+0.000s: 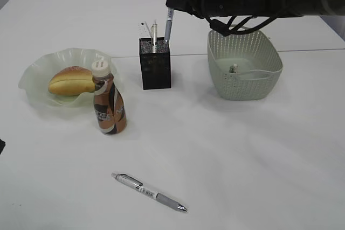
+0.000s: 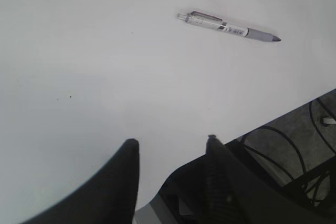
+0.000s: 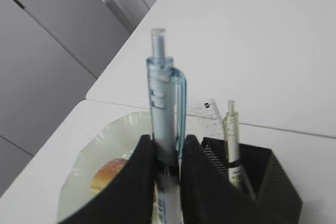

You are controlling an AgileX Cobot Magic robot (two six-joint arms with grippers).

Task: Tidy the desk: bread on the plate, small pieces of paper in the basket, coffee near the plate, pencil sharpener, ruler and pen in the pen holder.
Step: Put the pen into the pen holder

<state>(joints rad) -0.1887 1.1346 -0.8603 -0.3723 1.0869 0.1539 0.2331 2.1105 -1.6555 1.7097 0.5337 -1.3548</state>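
**Pen over holder, second pen loose on desk**

Nearest: grey-grip pen (image 1: 149,192) flat on the desk (image 1: 242,149), well apart from everything else, not yet collected. Left gripper (image 2: 170,148) well above the near desk edge, fingers apart, nothing between them; probably parked within reach of that pen.

Mid-desk: coffee bottle (image 1: 110,105) upright, touching or just beside the plate (image 1: 38,76) rim, bread (image 1: 70,81) on the plate. Both look done.

Behind: mesh pen holder (image 1: 155,64) already carrying a ruler and a pen. Right gripper (image 3: 167,153) above it, fingers clamped on a blue pen (image 3: 164,106) held upright, tip toward the opening; likely poised for a straight drop. Basket (image 1: 243,66) to the right, one small paper scrap inside. Sharpener not visible.

Surface plain white, seam between two tops behind the holder. Pale cabinet panels beyond.
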